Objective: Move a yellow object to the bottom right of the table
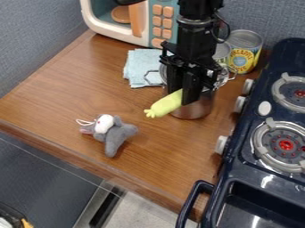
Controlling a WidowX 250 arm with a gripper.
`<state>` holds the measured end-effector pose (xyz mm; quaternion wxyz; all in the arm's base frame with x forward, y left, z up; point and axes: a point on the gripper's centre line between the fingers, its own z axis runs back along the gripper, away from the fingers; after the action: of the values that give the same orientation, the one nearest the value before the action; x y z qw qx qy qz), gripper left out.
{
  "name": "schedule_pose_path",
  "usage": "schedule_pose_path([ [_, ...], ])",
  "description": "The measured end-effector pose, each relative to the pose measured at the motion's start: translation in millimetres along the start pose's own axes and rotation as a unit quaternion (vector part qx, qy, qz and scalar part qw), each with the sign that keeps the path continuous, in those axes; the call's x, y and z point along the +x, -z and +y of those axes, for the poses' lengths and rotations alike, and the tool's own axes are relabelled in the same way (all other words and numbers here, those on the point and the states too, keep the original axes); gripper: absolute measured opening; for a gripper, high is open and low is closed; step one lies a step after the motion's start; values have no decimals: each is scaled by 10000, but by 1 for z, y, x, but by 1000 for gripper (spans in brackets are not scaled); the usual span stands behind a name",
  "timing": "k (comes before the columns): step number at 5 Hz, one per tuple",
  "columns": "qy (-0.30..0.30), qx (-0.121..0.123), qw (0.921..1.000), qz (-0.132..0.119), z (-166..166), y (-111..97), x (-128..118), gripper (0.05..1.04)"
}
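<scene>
My arm (199, 42) is black, with rounded and blocky sections and a thin grey ring (193, 21) around 1 of them. A slim black cable (227, 32) loops out beside it. My black gripper (182, 94) has angular edges, small pale spots and 2 slab-like fingers (191, 89).

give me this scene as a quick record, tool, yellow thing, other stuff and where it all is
tool: closed on the yellow object
yellow object: slanted, in front of the metal pot
task status: yellow object not at the table's bottom right
plush toy: grey and white, lying left of the yellow object
cloth: light blue, left of the pot
stove: dark, right side
</scene>
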<state>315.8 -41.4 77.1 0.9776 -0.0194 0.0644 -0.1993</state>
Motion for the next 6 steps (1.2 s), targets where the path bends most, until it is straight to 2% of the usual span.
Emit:
schedule_pose_path([
  [3,-76,-83,9999,38,-1,3,-3,354],
  [4,177,-83,9998,-13,-13,3,-3,354],
  [6,287,-72,9994,-176,-19,-3,-5,354],
])
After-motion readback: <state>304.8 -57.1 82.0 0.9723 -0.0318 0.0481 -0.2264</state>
